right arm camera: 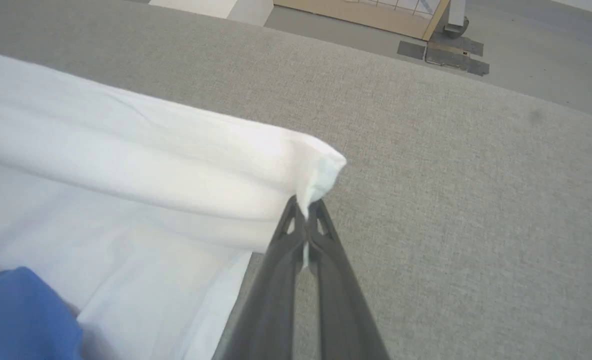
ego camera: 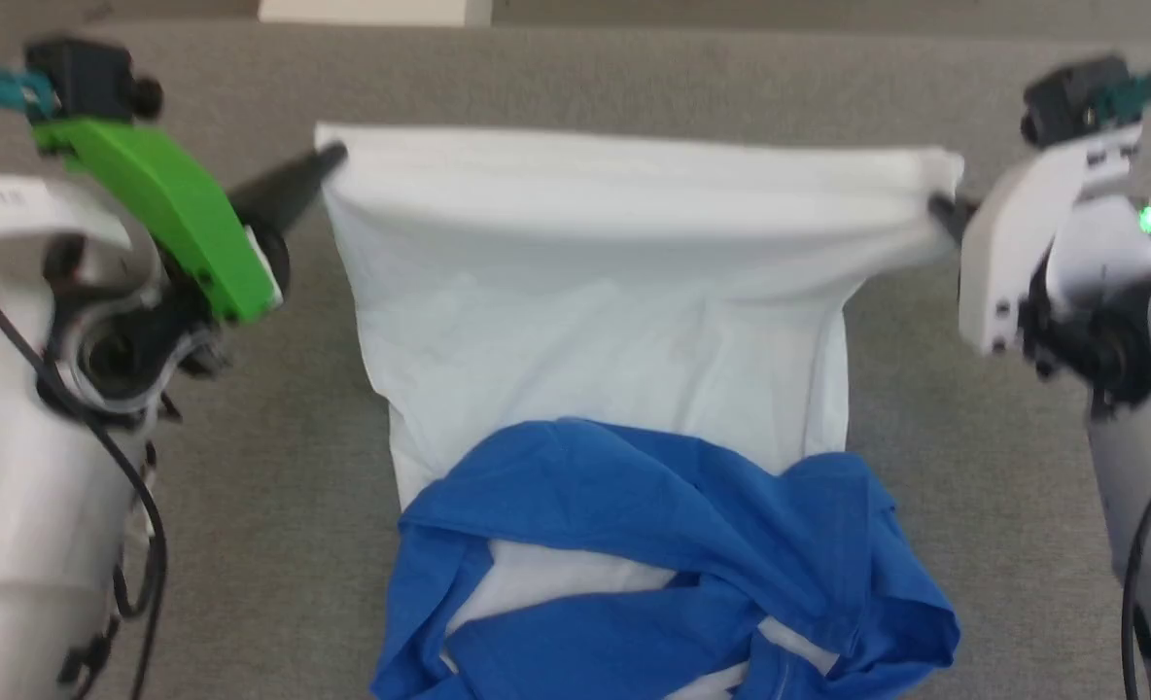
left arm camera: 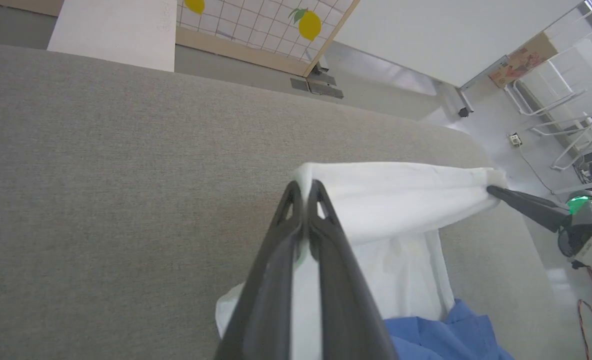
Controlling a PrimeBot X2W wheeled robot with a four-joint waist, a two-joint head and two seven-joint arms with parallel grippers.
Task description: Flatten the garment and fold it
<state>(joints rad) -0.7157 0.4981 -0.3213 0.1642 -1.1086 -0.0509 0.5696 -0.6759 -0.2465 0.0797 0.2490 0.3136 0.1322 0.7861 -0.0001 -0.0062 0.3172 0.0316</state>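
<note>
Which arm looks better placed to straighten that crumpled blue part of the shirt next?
Probably the right. The left gripper and right gripper each pinch a hem corner of the thin white T-shirt, but its bunched blue sleeves spill further toward the robot's right.

The garment (ego camera: 595,321) is thin matt cloth, its white body softly creased and its blue sleeves (ego camera: 653,506) rumpled at lower centre. The table covering (ego camera: 974,467) is grey woven fabric, matt, finely rough. Fingers of the left gripper (left arm camera: 305,186) and right gripper (right arm camera: 306,202): dark matt plastic, smooth. The green cover (ego camera: 167,204), upper left of head view: smooth plastic, slight sheen. The panel frame (left arm camera: 241,50), top of left wrist view: pale wood.
</note>
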